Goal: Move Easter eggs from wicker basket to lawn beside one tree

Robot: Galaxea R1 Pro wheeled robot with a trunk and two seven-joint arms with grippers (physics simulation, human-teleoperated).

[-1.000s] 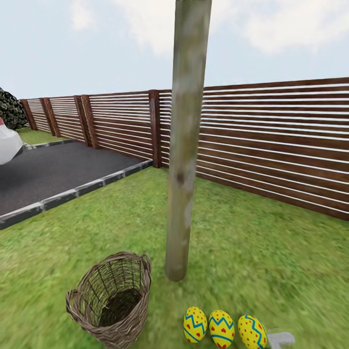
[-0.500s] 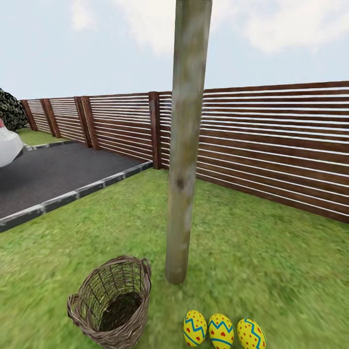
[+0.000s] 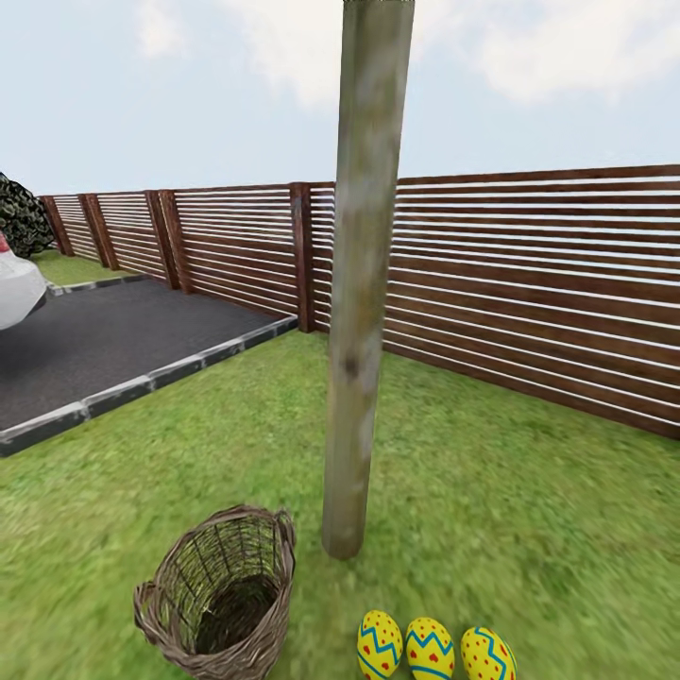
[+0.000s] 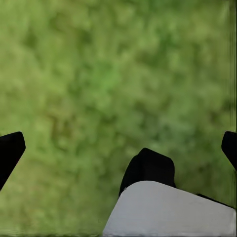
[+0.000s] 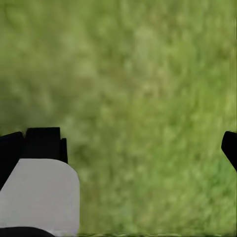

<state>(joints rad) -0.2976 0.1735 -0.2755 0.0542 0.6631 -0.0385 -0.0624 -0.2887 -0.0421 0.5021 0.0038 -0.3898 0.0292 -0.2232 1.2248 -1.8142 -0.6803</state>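
Three yellow Easter eggs with red dots and blue zigzags lie in a row on the lawn just in front of the tree: left egg, middle egg, right egg. The wicker basket stands tilted on the grass to the left of the trunk; its dark bottom shows with no egg inside. My left gripper hangs open over bare grass. Over blurred grass, my right gripper is open too, with nothing between its fingers.
A dark asphalt driveway with a stone kerb lies at the left, with a white car at its edge. A brown slatted fence closes the back. A dark bush stands far left. Open grass spreads right of the tree.
The head view has tilted up a little, so basket and eggs sit lower in the picture. The grey gripper part at the bottom right has left the view.
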